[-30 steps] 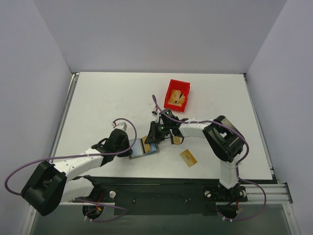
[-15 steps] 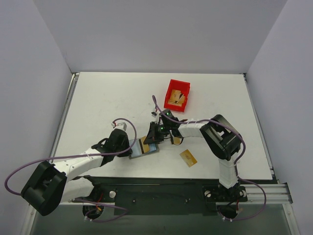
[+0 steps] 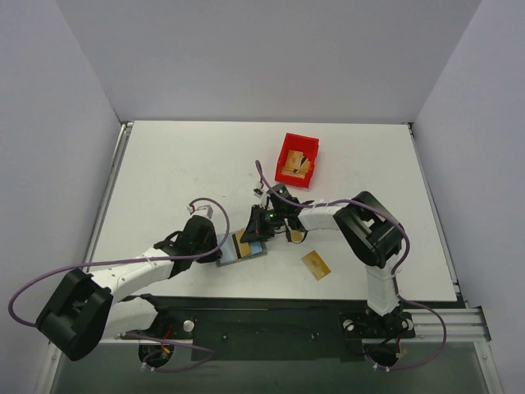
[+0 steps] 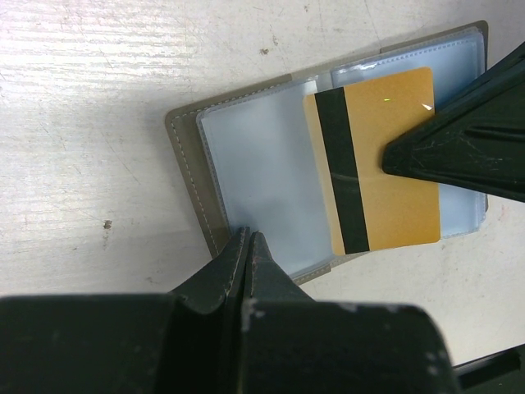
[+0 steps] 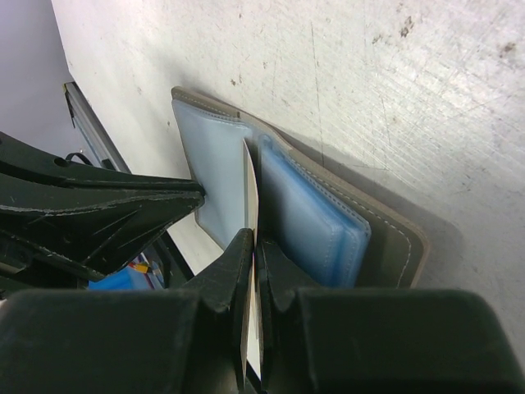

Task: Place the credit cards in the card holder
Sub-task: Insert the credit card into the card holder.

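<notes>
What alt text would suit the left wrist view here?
A gold card with a black stripe sits over the clear sleeves of the open card holder, gripped at its right edge by the right pincer. The left pincer pinches the holder's near edge.

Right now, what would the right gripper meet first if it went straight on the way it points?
Probably the blue sleeves of the card holder: the right gripper, shut on a credit card, points into the open holder, card edge leading, though depth is unclear.
</notes>
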### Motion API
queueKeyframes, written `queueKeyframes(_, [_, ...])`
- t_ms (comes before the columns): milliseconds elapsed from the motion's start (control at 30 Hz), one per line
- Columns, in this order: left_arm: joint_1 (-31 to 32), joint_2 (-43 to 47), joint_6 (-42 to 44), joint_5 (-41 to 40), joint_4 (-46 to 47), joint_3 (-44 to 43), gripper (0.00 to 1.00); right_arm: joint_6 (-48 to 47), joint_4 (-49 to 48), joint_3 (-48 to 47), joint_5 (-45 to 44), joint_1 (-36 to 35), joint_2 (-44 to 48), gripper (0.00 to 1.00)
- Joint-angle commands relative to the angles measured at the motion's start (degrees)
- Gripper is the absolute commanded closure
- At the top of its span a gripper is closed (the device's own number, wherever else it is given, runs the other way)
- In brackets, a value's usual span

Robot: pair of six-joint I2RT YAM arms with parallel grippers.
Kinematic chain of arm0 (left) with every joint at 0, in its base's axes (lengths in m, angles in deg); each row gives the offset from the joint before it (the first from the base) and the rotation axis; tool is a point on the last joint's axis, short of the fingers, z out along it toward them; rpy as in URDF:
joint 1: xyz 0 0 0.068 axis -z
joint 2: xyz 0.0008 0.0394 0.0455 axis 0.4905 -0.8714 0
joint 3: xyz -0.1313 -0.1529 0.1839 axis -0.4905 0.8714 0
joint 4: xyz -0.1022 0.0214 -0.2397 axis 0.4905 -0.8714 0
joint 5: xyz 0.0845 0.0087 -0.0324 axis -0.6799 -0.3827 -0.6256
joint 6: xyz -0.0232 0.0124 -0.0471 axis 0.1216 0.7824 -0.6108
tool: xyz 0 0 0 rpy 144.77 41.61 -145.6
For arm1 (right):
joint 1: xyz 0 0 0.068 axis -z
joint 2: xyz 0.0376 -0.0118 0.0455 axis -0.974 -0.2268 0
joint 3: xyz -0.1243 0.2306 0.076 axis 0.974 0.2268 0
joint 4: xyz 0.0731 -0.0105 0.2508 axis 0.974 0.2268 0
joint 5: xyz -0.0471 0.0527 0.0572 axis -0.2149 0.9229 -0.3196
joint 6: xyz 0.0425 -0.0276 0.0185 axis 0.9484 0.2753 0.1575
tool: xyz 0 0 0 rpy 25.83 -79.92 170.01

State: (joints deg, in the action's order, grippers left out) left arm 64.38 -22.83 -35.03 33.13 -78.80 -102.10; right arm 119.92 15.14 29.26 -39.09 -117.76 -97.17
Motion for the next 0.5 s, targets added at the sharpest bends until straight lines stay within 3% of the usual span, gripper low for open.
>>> queueKeyframes(0, [-0.20, -1.48, 0.55, -1.34, -1.86, -1.06, 1.00, 0.09, -0.11, 0.15, 0.58, -0.62, -1.67, 1.00])
queueKeyframes(467, [-0.29, -1.31, 0.55, -1.25, -2.03, -1.15, 1.00, 4.22, -4.50, -0.82, 0.93, -0.80, -4.83, 1.00])
